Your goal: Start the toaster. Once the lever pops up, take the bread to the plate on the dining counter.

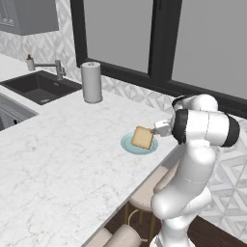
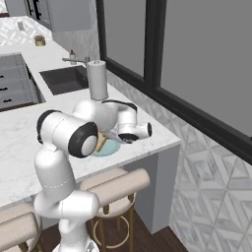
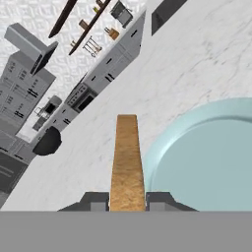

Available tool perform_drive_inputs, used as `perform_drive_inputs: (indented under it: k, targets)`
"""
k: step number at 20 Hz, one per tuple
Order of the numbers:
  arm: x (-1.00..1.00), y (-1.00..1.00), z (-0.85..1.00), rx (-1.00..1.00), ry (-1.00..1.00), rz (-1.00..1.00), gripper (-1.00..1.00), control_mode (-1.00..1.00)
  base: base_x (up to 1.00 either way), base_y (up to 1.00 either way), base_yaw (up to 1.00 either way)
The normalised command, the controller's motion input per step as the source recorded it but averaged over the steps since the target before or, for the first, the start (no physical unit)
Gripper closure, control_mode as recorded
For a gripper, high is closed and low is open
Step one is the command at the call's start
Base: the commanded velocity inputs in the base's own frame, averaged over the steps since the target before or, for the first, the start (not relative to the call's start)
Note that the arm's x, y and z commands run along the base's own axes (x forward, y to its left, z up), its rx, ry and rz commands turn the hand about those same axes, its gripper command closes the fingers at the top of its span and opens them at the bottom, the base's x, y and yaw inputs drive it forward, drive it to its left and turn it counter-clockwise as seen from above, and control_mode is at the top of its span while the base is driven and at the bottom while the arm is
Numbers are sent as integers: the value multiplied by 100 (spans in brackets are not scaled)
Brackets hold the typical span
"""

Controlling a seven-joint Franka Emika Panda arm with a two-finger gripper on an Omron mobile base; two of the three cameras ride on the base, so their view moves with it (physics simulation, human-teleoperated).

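- Hand [image 1: 155, 129], left base view: jaws closed part-way on one edge of the bread [image 1: 143, 137], which hangs tilted on its edge just over the plate [image 1: 131, 144]. Whether the slice's lower corner touches the plate, cannot tell. Plate sits near the straight edge of the dining worktop [image 1: 58, 154]. Paper towel roll [image 1: 91, 82] and sink [image 1: 38, 87] stand close together, farther along.
- Right base view: hand [image 2: 114, 138] low over the worktop [image 2: 147, 133], to the right of the arm's own elbow. A sliver of bread [image 2: 101, 142] shows beside the plate [image 2: 110, 147]. Stools [image 2: 115, 184] tucked under the overhang.
- Hand view: bread [image 3: 127, 162] seen edge-on, pinched between the two dark fingertips [image 3: 96, 201], running away from the camera. Plate [image 3: 206, 162] lies just to one side, so the slice looks off-centre over its rim.
- Handling, judged: toasted slice is light and fairly stiff but crumbly; crust edge is the sound place to grip, as held. Firm squeeze could crack it. Lower flat, release gently.
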Motion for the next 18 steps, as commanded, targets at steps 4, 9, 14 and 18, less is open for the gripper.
perform_drive_inputs:
  k: [4, 9, 14, 18]
  targets:
    - [24, 2, -16, -3, -1, 3, 100, -100, 0, 0, 0]
    - [6, 21, -25, -10, -4, 0, 100, -100, 0, 0, 0]
    - [10, 39, -19, -13, -2, 0, 100, -100, 0, 0, 0]
    - [16, 21, -5, -7, -2, 0, -100, -100, 0, 0, 0]
